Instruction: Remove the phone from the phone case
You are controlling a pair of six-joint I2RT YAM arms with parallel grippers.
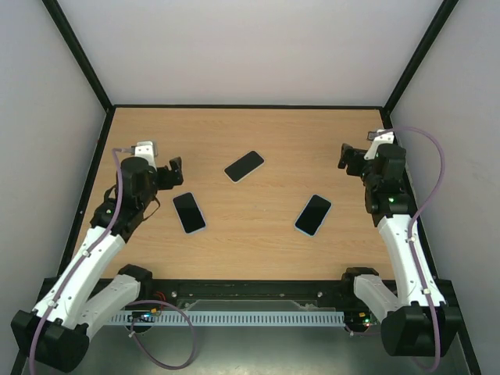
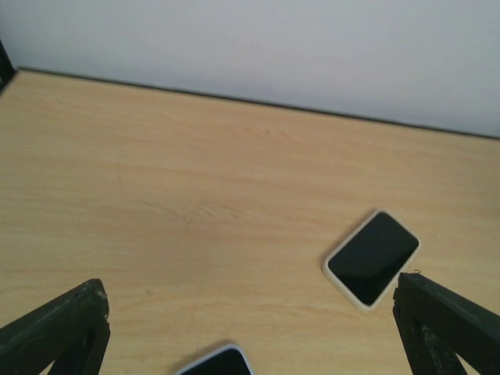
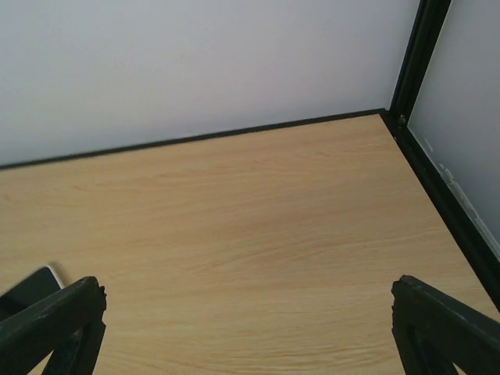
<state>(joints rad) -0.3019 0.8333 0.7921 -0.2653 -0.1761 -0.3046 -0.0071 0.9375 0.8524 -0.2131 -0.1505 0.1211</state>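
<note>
Three phones in cases lie face up on the wooden table [image 1: 258,133]. One in a cream case [image 1: 244,166] is at the middle back and also shows in the left wrist view [image 2: 372,257]. One in a pale case [image 1: 189,212] lies left of centre, and its top edge shows in the left wrist view [image 2: 219,362]. One in a light blue case [image 1: 313,215] lies right of centre. My left gripper [image 1: 179,172] is open and empty, just behind the left phone. My right gripper [image 1: 344,158] is open and empty at the right, behind the blue-cased phone. Both grippers are apart from the phones.
Black frame posts and pale walls close in the table on the left, back and right. In the right wrist view the back right corner post [image 3: 418,58] is near, and a phone's corner [image 3: 31,285] peeks out behind my left finger [image 3: 55,320].
</note>
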